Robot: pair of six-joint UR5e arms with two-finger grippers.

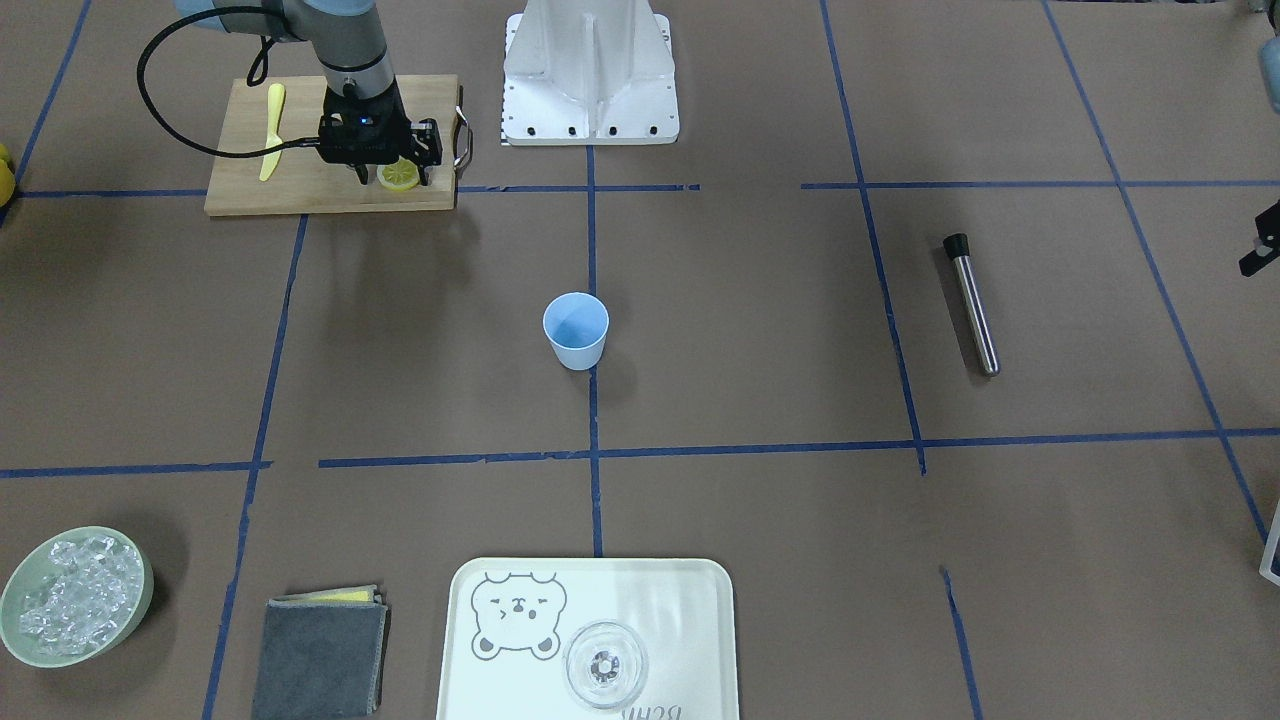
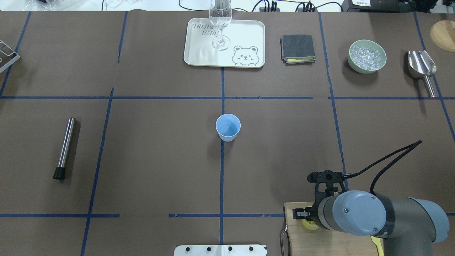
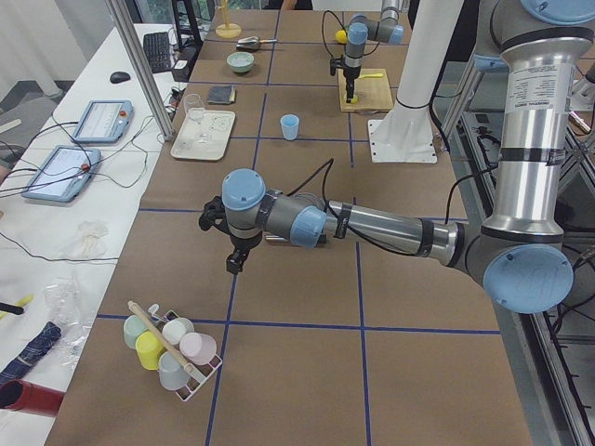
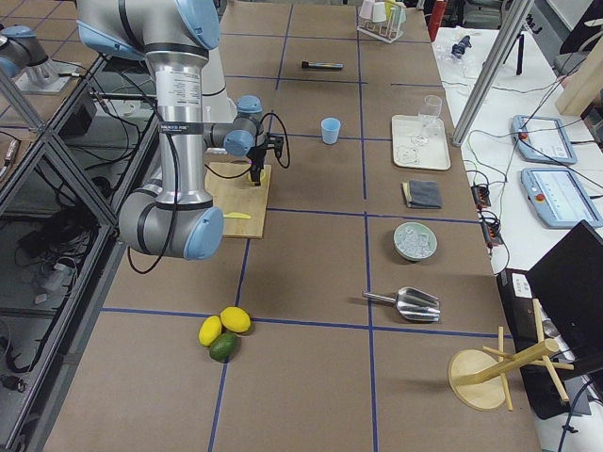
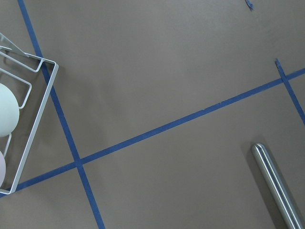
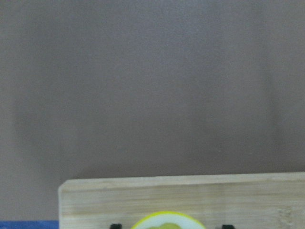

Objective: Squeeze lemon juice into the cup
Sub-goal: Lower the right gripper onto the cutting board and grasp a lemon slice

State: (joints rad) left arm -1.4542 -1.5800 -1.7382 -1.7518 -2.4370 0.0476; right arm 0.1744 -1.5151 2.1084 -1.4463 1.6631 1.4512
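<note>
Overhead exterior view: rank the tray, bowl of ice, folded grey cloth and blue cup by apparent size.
1. Tray, largest.
2. Bowl of ice and folded cloth: about alike, unranked.
3. Blue cup, smallest.

Just one bit of lettering to call, and it's on the cream tray (image 2: 249, 32), sitting at 12 o'clock from the cup (image 2: 228, 127) on the bench (image 2: 160, 142) in the overhead view. In the tray's 10 o'clock corner are grey capitals in two lines: "TAIJI" on top, "BEAR" below. Both lines run in behind the stemmed glass (image 2: 220, 17), so the last letters are probably as I give them. At the tray's 5 o'clock corner is a printed bear face (image 2: 244, 56). The front-facing camera shows the lettering upside down at the tray's 6 o'clock edge, cut off by the picture's border. In both side views the print is too small to read.
</note>
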